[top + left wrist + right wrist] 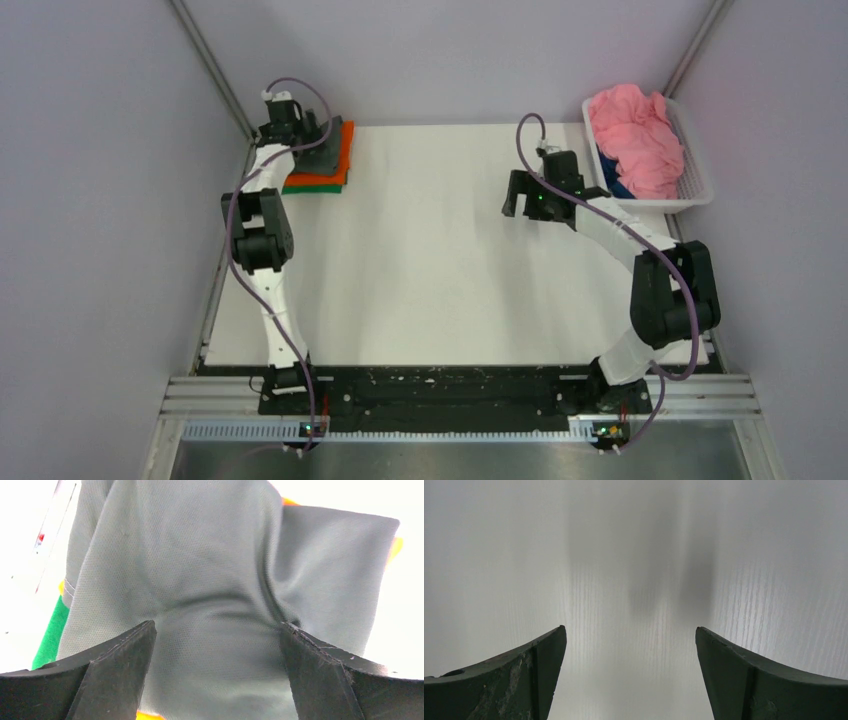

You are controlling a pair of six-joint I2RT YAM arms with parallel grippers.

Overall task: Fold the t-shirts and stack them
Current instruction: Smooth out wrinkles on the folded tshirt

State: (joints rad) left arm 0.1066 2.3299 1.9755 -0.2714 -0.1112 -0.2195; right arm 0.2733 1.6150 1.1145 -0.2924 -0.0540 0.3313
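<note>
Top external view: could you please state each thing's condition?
Dark grey cloth t-shirt: folded, atop stack.
Orange cloth t-shirt: folded, beneath it.
Green cloth t-shirt: folded, bottom.
Pink cloth t-shirt: crumpled in white plastic basket.
Blue cloth t-shirt: crumpled, under pink.
Left gripper: open.
Right gripper: open, empty.

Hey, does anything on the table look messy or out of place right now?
The dark grey t-shirt topping the far-left stack is rumpled, with creases bunching below the open left claw, and the orange t-shirt and green t-shirt peek out unevenly beneath. The pink t-shirt lies heaped, unfolded, in the basket.
</note>
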